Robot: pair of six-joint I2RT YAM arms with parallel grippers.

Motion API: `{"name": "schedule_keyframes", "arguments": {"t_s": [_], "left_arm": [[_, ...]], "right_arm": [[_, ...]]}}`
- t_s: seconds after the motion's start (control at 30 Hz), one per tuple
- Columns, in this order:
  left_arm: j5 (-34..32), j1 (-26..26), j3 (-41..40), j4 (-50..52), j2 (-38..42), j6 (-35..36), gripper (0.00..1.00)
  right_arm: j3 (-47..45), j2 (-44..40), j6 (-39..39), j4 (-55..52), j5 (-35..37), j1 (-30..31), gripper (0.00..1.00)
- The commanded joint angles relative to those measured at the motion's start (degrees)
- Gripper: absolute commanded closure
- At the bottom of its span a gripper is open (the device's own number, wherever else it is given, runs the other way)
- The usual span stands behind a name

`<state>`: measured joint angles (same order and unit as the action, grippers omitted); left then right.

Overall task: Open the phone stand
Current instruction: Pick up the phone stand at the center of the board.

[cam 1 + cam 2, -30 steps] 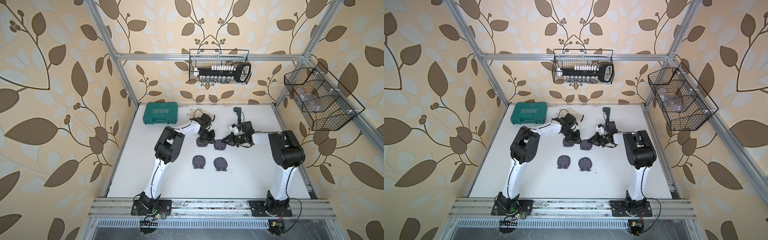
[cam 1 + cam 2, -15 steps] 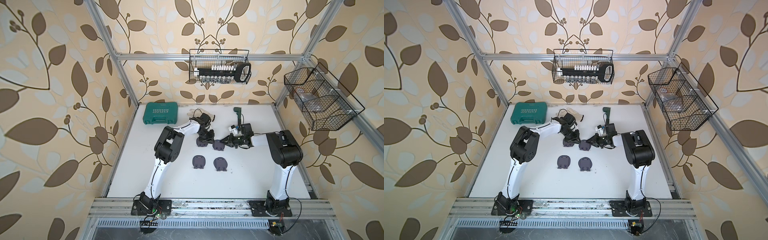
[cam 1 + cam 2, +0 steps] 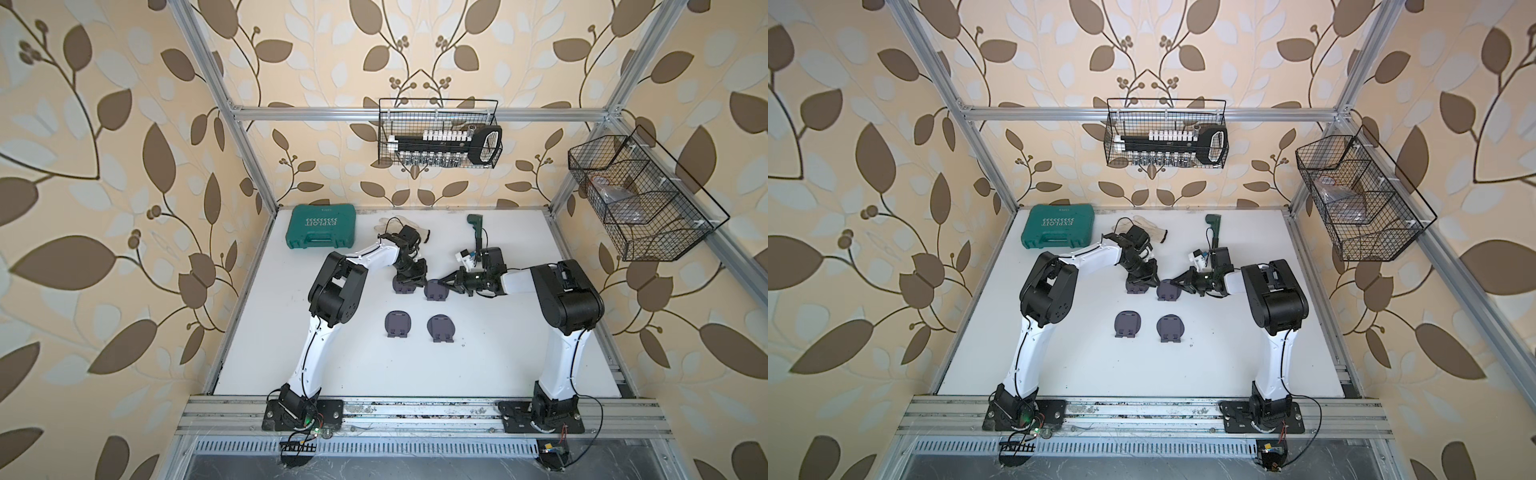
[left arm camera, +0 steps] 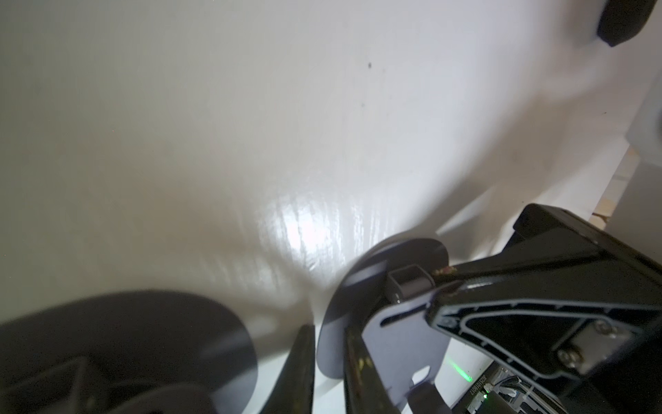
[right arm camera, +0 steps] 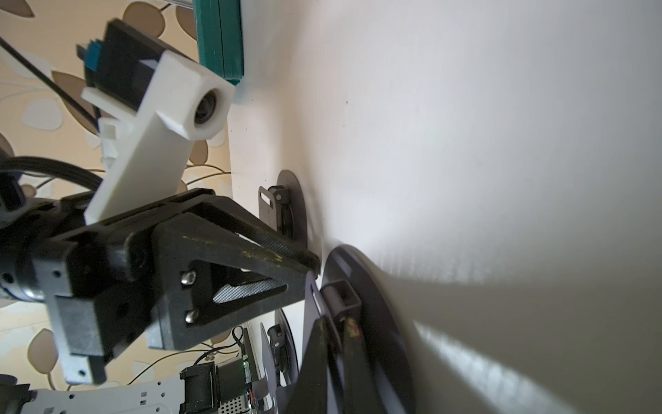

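Several dark round phone stands lie on the white table. The one between the arms (image 3: 437, 291) (image 3: 1169, 292) is held from both sides. My left gripper (image 3: 419, 277) (image 4: 329, 358) reaches down from the back. It is shut on the rim of this stand's disc (image 4: 394, 258). Coming in low from the right, my right gripper (image 3: 436, 282) (image 5: 335, 344) has its jaws pinched together on the stand's hinge piece (image 5: 340, 294). The stand's flat plate (image 4: 404, 340) tilts a little off the disc. A left finger (image 5: 250, 243) touches the disc edge in the right wrist view.
Another stand (image 3: 404, 287) lies under my left wrist, and two more (image 3: 398, 325) (image 3: 441, 328) lie nearer the front. At the back lie a green case (image 3: 322, 227), a white glove (image 3: 399, 226) and a green-handled tool (image 3: 476, 224). Wire baskets (image 3: 438, 137) (image 3: 640, 208) hang on the walls.
My right gripper has slid a little to the left onto the stand and closed its jaws. The left gripper has stayed where it was.
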<state>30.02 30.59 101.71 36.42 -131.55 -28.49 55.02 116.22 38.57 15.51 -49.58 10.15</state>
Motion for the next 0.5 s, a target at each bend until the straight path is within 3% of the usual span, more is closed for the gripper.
{"name": "schedule_keyframes", "arguments": {"t_s": [0.0, 0.13, 0.27, 0.47], "left_arm": [[8.2, 2.8, 2.4, -5.2, -0.6, -0.2, 0.80], [9.2, 1.7, 2.5, -4.9, 1.9, -0.6, 0.75], [10.2, 0.3, 2.5, -4.7, 4.3, -0.7, 0.63], [11.1, -2.4, 1.1, -4.7, 8.2, -1.4, 0.60]], "right_arm": [[-3.3, 0.0, -0.7, -4.3, -0.4, 2.6, 1.00], [-5.6, -3.1, 2.3, -0.4, -3.7, -0.2, 1.00], [-6.8, -5.4, 4.3, 2.1, -6.3, -2.2, 1.00], [-8.3, -7.7, 9.2, 7.9, -9.1, -3.9, 1.00]]}}
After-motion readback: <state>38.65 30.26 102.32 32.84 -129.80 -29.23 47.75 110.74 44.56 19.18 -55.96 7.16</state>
